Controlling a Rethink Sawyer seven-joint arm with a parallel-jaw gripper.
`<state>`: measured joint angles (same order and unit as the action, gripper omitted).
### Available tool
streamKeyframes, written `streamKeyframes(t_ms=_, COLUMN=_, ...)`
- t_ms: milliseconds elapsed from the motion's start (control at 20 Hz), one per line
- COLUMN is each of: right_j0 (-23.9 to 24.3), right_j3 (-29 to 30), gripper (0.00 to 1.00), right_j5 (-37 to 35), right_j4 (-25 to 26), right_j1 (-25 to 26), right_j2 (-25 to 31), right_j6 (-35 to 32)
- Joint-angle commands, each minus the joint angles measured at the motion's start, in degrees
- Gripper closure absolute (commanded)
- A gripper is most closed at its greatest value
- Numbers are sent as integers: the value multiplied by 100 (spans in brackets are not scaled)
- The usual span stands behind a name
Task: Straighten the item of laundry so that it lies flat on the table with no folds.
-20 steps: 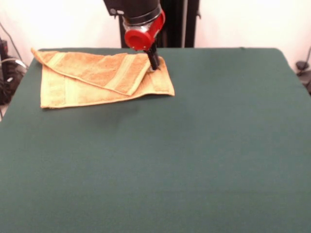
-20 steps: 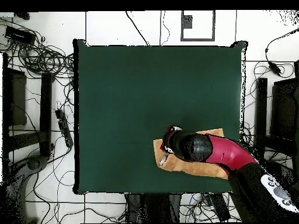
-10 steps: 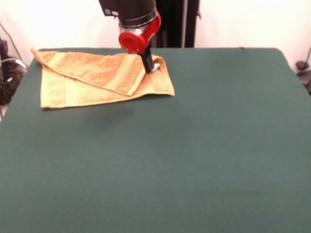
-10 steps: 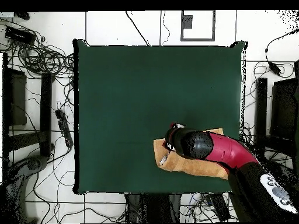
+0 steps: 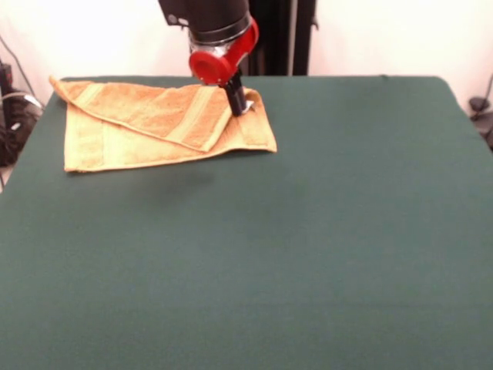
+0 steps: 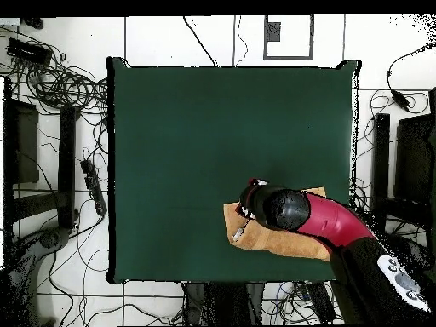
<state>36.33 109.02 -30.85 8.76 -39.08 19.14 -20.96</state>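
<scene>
The item of laundry (image 5: 139, 123) is an orange-tan towel at the far left of the green table (image 5: 323, 231). It is folded over on itself, with a banded flap lying diagonally across its top. My gripper (image 5: 239, 105) hovers above the towel's far right corner, where the flap's tip lies, beside a small white tag (image 5: 249, 111). In the overhead view the red and black arm (image 6: 324, 223) covers much of the towel (image 6: 272, 242), which sits near the table's (image 6: 213, 128) lower right edge.
The towel's far left corner (image 5: 55, 82) reaches the table's edge. Cables and black stands (image 6: 60, 94) lie on the floor around the table.
The gripper shifted a little to the left over the towel's corner, then eased back slightly. The towel has kept its shape and place.
</scene>
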Motion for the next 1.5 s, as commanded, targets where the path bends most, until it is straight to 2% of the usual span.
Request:
streamKeyframes(t_ms=50, right_j0=-429, right_j3=-306, gripper=100, right_j5=-119, right_j4=-355, right_j1=453, right_j2=-279, right_j6=-1924)
streamKeyframes(t_ms=450, right_j0=-1162, right_j3=-1106, gripper=100, right_j5=-755, right_j4=-273, right_j1=889, right_j2=-1121, right_j6=-2132)
streamKeyframes(t_ms=800, right_j0=-1203, right_j3=-1477, gripper=100, right_j5=-355, right_j4=-612, right_j1=1594, right_j2=-1071, right_j6=-1992)
streamKeyframes(t_ms=1150, right_j0=-1262, right_j3=-1408, gripper=100, right_j5=-443, right_j4=-851, right_j1=1529, right_j2=-1117, right_j6=-1988)
streamKeyframes(t_ms=1500, right_j0=-1541, right_j3=-1367, gripper=100, right_j5=-1038, right_j4=-971, right_j1=1185, right_j2=-1573, right_j6=-2132)
